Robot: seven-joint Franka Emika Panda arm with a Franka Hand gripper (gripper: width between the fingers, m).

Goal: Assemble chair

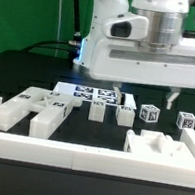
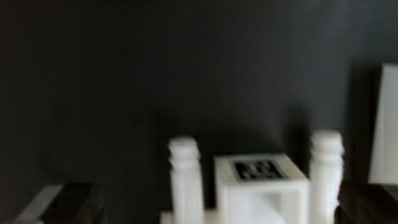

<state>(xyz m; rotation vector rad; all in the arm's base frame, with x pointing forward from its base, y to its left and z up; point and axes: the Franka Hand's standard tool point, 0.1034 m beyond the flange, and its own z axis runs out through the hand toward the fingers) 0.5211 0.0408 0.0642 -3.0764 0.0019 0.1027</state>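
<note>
Claw hangs loose, fingers spread, hovering above the small tagged chair block, nothing between them.

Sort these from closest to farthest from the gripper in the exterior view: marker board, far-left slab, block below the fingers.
1. Block: below the open gripper's fingers.
2. Marker board: farther toward the exterior view's left.
3. Slab: at the exterior view's far left edge.
</note>
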